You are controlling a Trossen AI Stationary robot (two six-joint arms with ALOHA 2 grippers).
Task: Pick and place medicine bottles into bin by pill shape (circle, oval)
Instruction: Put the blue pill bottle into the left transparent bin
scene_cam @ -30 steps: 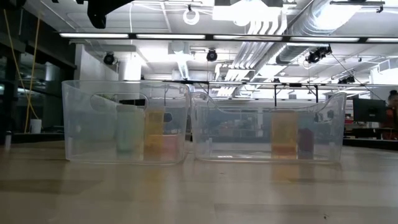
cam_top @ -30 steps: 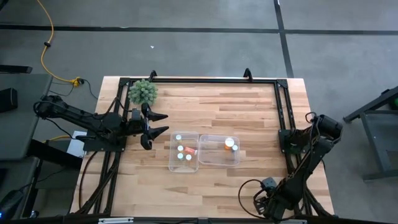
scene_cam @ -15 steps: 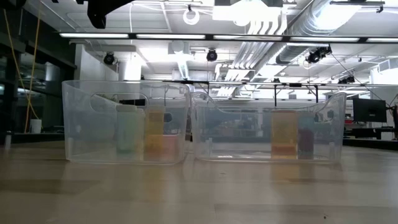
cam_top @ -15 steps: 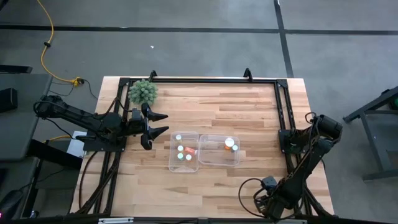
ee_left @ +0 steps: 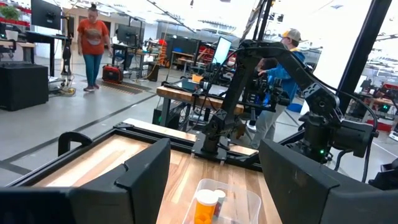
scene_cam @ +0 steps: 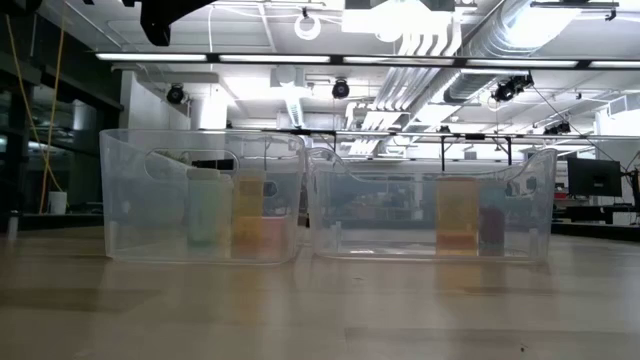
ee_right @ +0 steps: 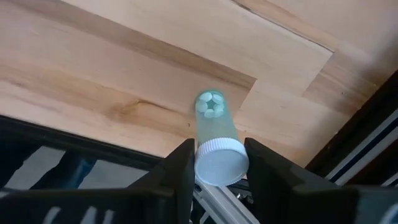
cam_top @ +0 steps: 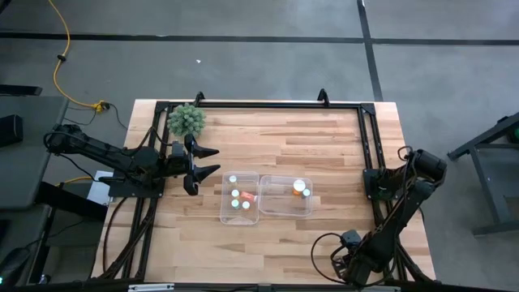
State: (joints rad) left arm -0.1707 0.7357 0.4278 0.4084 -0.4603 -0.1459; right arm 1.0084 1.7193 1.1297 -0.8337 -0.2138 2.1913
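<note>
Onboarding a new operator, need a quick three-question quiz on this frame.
1. True or false: the left pincer is shut.
2. How many bottles stand in the bin nearer the right arm?
3. The right pincer grips a white-capped bottle. The pills inside look: A) round, B) long ovals, C) there are none.

Key: 1 false, it is open and empty. 2 two. 3 A.
</note>
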